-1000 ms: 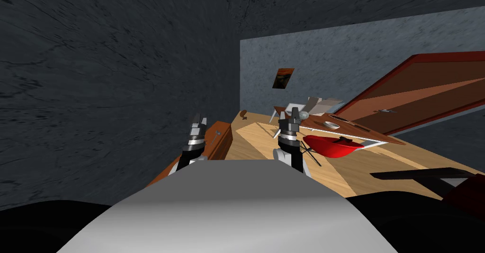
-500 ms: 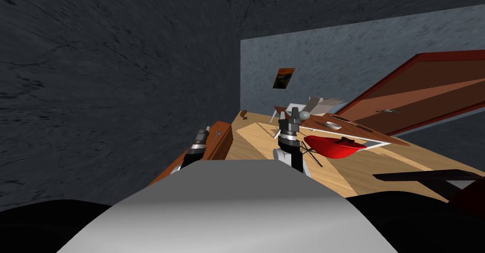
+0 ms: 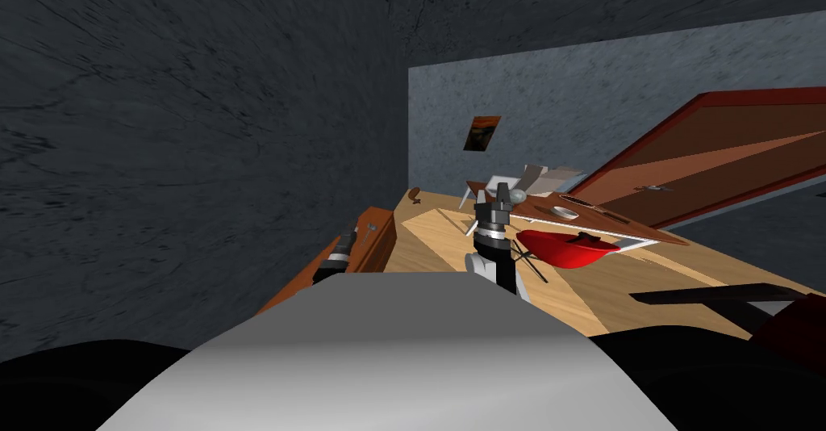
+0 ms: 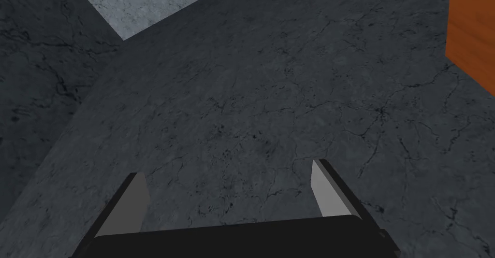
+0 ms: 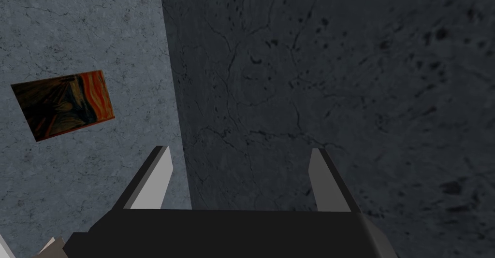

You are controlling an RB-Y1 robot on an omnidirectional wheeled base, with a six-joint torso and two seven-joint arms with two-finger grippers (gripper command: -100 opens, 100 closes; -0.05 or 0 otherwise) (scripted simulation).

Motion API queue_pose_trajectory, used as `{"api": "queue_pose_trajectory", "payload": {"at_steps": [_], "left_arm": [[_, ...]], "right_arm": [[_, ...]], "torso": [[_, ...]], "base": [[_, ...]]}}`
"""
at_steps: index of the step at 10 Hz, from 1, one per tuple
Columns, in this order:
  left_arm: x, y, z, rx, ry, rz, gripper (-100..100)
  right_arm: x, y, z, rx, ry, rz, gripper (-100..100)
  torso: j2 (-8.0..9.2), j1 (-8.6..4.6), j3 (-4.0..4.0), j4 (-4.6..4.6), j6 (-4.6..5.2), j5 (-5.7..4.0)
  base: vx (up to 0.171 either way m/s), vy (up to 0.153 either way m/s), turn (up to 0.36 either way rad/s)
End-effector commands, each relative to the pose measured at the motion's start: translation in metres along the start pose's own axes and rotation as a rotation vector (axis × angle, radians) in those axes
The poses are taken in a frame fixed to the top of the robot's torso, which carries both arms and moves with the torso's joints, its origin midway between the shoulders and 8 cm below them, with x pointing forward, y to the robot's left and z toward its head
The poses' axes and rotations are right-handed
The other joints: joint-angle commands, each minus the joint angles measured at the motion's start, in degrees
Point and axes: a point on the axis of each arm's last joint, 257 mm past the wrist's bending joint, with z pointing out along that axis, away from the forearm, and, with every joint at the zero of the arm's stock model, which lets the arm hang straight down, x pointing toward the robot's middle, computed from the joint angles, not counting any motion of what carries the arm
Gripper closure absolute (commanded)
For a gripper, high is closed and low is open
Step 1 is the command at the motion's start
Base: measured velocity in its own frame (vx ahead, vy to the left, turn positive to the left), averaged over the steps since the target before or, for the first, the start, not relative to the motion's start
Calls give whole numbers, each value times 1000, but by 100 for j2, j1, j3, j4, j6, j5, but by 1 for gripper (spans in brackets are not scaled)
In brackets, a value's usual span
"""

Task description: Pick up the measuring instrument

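On the brown tabletop (image 3: 621, 226) ahead and to the right lies a small pale ring-shaped thing (image 3: 567, 212), perhaps the measuring instrument; I cannot tell what it is. A small grey ball (image 3: 517, 198) sits near the table's left end. My right gripper (image 3: 502, 190) is raised in front of that end, short of the table, and its fingers (image 5: 157, 175) stand open and empty around the gripper point (image 5: 239, 149). My left gripper (image 3: 347, 240) hangs low beside a brown cabinet (image 3: 373, 236), open (image 4: 228, 168) and empty, facing a dark wall.
A red curved seat (image 3: 565, 247) stands at the table's near side. A large brown door (image 3: 710, 160) lies to the right behind the table. A dark flat piece (image 3: 710, 295) crosses the wooden floor (image 3: 435, 240) at lower right. The cabinet's orange-brown edge (image 4: 471, 33) is near my left hand.
My left arm has dropped from chest height to low beside the brown cabinet. The right arm and the table's things have stayed put.
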Motion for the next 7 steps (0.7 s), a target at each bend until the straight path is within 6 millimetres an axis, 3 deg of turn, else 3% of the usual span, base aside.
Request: {"api": "queue_pose_trajectory", "payload": {"at_steps": [1,3,5,7], "left_arm": [[5,31,-14,-68,30,16,-100],[7,42,-18,-93,35,15,-100],[15,93,-46,-219,91,45,-100],[19,128,-69,-306,124,62,-100]], "right_arm": [[0,0,0,0,0,0,0],[0,0,0,0,0,0,0],[0,0,0,0,0,0,0],[0,0,0,0,0,0,0]], "torso": [[0,0,0,0,0,0],[1,1,1,0,-1,0],[1,-1,0,0,1,0],[1,2,0,0,-1,0]], "base": [[10,11,-60],[4,6,-13],[12,7,-96],[13,9,-71]]}}
